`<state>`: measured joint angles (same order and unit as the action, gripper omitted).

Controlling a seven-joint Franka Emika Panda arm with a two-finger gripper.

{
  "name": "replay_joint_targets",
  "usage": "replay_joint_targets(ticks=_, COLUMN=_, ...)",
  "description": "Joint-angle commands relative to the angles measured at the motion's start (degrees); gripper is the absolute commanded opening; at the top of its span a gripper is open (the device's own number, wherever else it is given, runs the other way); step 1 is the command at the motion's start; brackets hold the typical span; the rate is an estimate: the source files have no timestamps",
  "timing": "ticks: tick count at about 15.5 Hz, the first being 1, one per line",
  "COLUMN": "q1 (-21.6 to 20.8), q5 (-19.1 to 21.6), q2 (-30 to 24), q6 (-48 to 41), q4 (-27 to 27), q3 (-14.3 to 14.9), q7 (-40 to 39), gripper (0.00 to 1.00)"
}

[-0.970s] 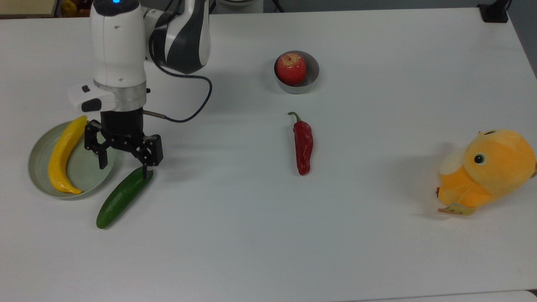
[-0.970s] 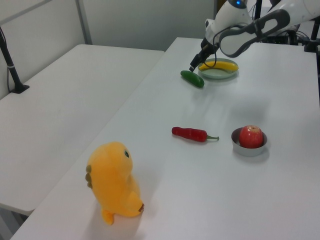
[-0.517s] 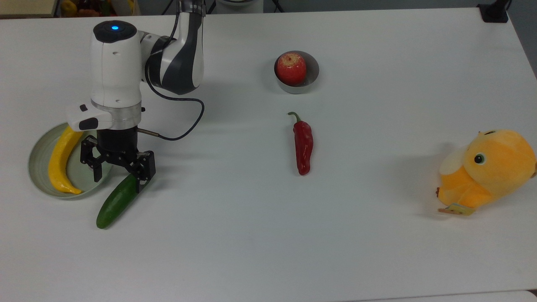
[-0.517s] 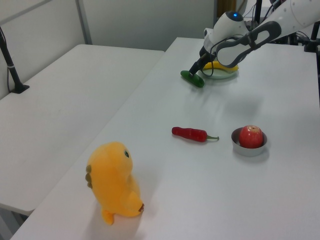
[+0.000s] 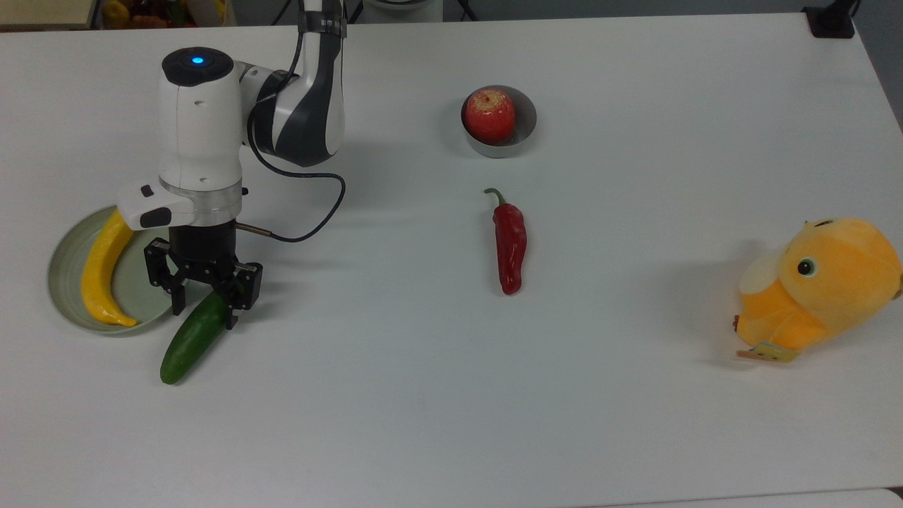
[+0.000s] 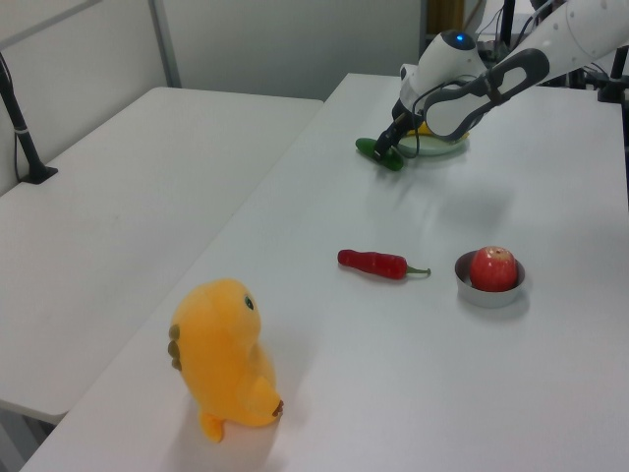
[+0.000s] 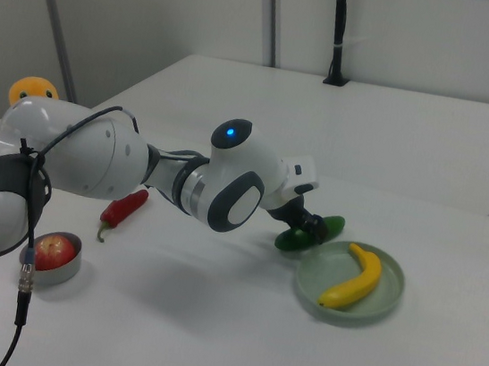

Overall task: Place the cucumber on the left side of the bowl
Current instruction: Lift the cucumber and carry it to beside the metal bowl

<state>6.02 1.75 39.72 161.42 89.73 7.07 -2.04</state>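
Observation:
The dark green cucumber [image 5: 185,346] lies slanted on the white table, just right of the pale green plate in the top view. My gripper [image 5: 204,312] is low over the cucumber's upper end, open, with one finger on each side of it and a small gap at the left finger. In the left view the gripper [image 6: 386,149] stands over the cucumber [image 6: 371,149]. From the right view, the cucumber [image 7: 333,223] pokes out behind the gripper [image 7: 307,231]. The small grey metal bowl [image 5: 525,134] stands near the top view's upper middle with a red apple [image 5: 488,115] in it.
A yellow banana [image 5: 101,271] lies on the pale green plate [image 5: 62,282], close to my left finger. A red chili pepper [image 5: 509,243] lies mid-table below the bowl. An orange plush toy [image 5: 822,282] sits at the top view's right edge.
The gripper has come down from above the plate's edge onto the cucumber's upper end, and its fingers have narrowed around it. The cucumber has shifted slightly.

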Motion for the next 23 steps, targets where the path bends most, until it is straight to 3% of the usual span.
replay_joint_targets(ticks=1, q1=-0.30, q5=-0.16, q2=0.36, q6=1.00, q4=-0.35, q3=0.22, q7=-0.33, gripper=0.22)
replay_joint_targets(ticks=3, q1=-0.39, q5=0.28, q2=0.01, q6=1.00, q4=-0.35, q3=0.22, q7=-0.15, gripper=0.09)
replay_joint_targets(ticks=6, q1=-0.83, q5=0.45, q2=-2.53, q6=0.65, q4=0.70, q3=0.22, q7=0.37, gripper=0.08)
replay_joint_targets(ticks=11, q1=-3.19, q5=0.45, q2=-12.02, q6=-1.71, q4=6.41, q3=-0.13, q7=4.76, gripper=0.08)
replay_joint_targets(ticks=17, q1=-8.29, q5=0.36, q2=-23.27, q6=-23.32, q4=6.68, q3=-1.09, q7=5.30, gripper=0.08)
replay_joint_targets(ticks=23, q1=-11.37, q5=0.36, q2=-30.93, q6=-45.03, q4=6.59, q3=-8.29, q7=5.30, gripper=0.08)
